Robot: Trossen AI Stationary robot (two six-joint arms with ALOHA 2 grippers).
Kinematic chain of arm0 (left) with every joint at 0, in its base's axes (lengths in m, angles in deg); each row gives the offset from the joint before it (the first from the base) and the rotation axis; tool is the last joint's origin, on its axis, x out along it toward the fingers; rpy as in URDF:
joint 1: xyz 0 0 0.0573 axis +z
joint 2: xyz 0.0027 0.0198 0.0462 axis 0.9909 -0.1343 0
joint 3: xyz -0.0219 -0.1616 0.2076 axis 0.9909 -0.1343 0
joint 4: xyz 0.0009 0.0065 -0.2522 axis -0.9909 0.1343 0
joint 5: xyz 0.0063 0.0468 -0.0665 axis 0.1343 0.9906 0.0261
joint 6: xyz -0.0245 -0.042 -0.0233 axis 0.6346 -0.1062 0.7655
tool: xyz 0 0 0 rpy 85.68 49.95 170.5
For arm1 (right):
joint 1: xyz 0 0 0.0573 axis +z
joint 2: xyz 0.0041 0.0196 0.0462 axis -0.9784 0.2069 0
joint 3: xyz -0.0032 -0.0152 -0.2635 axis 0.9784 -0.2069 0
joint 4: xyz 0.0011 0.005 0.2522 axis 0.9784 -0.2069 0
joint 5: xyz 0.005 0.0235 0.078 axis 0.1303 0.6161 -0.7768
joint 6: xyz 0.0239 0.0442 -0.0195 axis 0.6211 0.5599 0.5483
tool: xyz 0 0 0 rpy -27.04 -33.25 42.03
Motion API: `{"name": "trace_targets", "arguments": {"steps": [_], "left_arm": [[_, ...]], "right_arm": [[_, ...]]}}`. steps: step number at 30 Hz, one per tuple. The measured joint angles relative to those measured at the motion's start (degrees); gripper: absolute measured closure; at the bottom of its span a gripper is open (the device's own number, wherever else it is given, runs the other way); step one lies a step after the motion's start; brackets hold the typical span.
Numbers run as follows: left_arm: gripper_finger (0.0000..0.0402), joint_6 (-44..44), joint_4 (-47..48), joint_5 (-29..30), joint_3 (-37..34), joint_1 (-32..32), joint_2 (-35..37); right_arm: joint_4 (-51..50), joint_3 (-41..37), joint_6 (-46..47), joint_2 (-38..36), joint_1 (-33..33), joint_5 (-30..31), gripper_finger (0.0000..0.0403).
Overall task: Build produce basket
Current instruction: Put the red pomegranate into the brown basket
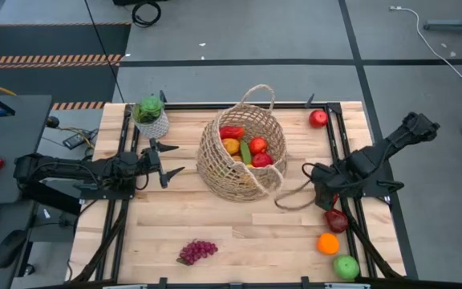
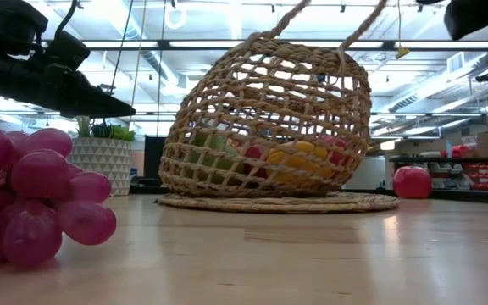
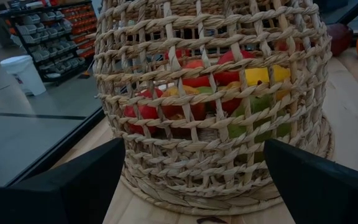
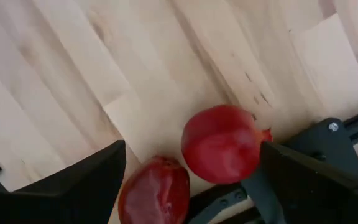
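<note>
The wicker basket (image 1: 241,152) stands at the middle of the tabletop (image 1: 239,241), slightly toward the far side, already holding several red, yellow and green pieces; 1 loop handle rises at its far side and the other is at its near side. Pieces not yet in it lie on the tabletop: a purple grape bunch (image 1: 197,251) near the front edge, a red apple (image 1: 318,118) at the far right corner, and along the right edge a dark red fruit (image 1: 336,220), an orange (image 1: 328,243) and a green apple (image 1: 346,266) in a row toward the near corner. The right claw (image 1: 321,186) hangs over the right edge with its fingers spread wide and nothing between them; its wrist view looks straight down on a red round fruit (image 4: 224,144) and a darker red one (image 4: 153,190), touching, by the black frame rail. The left claw (image 1: 167,160) waits left of the basket, also spread and empty, pointing at the weave. The round fruit looks smooth, rigid and light, likely to roll, so a hold across the widest middle seems safest; the grapes look lumpy and softer, better taken over the cluster's bulk. The tabletop is pale butcher-block wood inside a black frame, with a potted plant (image 1: 150,117) at the far left. Beyond are grey floor, striped tape and shelving.
</note>
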Motion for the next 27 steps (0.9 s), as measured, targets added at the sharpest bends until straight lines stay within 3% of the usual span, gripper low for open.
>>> {"name": "trace_targets", "arguments": {"steps": [16,23,27], "left_arm": [[0.0011,0.0,0.0,0.0,0.0,0.0,0.0],[0.0011,0.0,0.0,0.0,0.0,0.0,0.0],[0.0011,0.0,0.0,0.0,0.0,0.0,0.0]], "right_arm": [[-3.9,-0.3,3.3,6.8,5.1,-2.7,0.0029],[-3.0,-6.0,15.3,9.1,5.1,-3.6,0.0029],[3.4,-9.8,16.9,9.3,5.1,-3.7,0.0029]]}}
